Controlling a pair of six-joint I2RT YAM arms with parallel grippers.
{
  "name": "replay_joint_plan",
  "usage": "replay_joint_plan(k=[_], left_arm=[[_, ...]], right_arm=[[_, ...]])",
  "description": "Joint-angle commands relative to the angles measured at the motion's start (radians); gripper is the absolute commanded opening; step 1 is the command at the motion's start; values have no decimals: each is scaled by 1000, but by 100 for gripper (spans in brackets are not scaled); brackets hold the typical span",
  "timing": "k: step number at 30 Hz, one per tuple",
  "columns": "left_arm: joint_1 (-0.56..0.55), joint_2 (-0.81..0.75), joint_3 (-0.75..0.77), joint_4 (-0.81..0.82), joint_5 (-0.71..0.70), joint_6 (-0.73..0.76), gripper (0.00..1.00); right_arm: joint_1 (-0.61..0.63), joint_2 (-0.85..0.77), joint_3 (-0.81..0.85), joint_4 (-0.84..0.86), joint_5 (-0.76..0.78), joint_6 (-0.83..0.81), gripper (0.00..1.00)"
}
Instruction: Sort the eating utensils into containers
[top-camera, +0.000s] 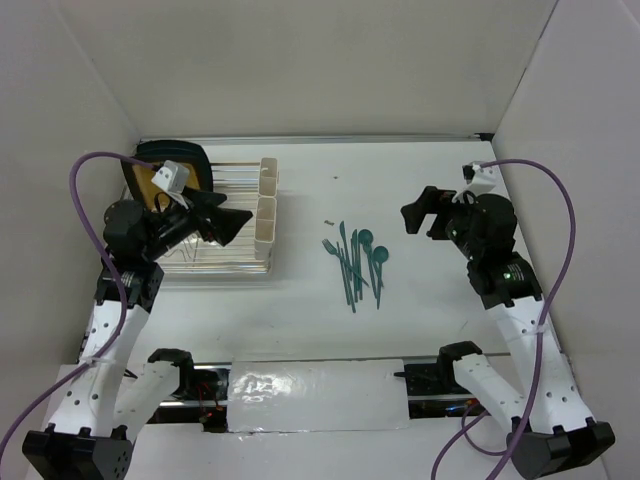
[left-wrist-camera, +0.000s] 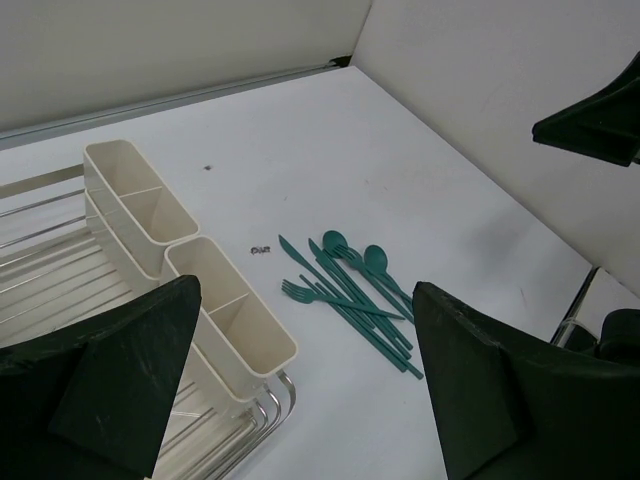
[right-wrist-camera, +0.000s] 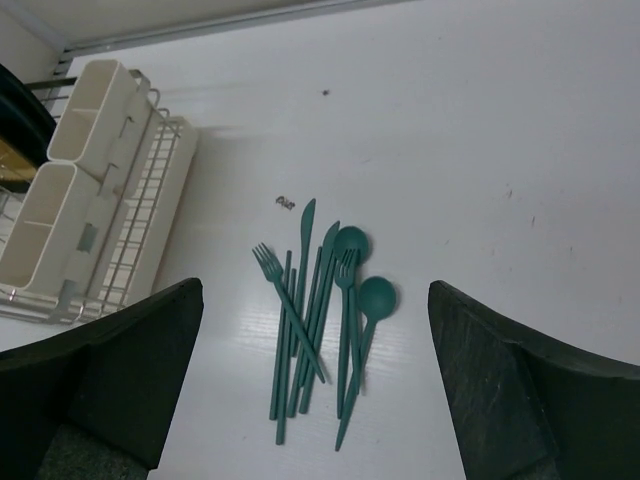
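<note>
1. Left claw (top-camera: 238, 218) hangs at the centre-left of the top view, above the wire dish rack (top-camera: 215, 265) and just left of the containers (top-camera: 266, 215). We read its jaws as spread wide, and it grips no item.
2. We find the right claw (top-camera: 412, 212) at the centre-right of the top view, above the white table (top-camera: 440, 300). Its jaws are also spread wide and hold no item. It is well apart from the eating utensils (top-camera: 355, 262).
3. We locate the eating utensils at the centre of the top view, between the containers and the right claw. They lie flat on the table in a loose, overlapping bundle, with handles running roughly top to bottom. Two round spoon bowls sit on the bundle's right side. In the right wrist view, one fork lies diagonally across the other handles.
4. We see the containers as two cream-white divided cups, set end to end along the right edge of the rack.
5. A tan-and-black board (top-camera: 160, 178) stands at the upper left.
6. A small dark speck (top-camera: 328, 221) lies just above the bundle.
</note>
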Motion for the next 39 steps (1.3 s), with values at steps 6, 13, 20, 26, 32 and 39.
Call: replay_joint_plan(k=[6,13,20,26,32,39], left_arm=[[5,-8,10,45,-44,-12,100],[8,50,36,-4,-10,56,100],[22,61,33,-2,-27,48,100],[36,61,28,7,-4,37,100],[36,72,31,4,13,36,100],[39,79,33,4,25,34,100]], right_arm=[[-2,41,-94,8,19,55,99],[-2,171,-158,28,1,55,91],[32,326,-184,74,15,12,78],[95,446,-175,121,87,34,68],[193,530,-213,157,165,61,64],[245,521,-224,201,206,45,56]])
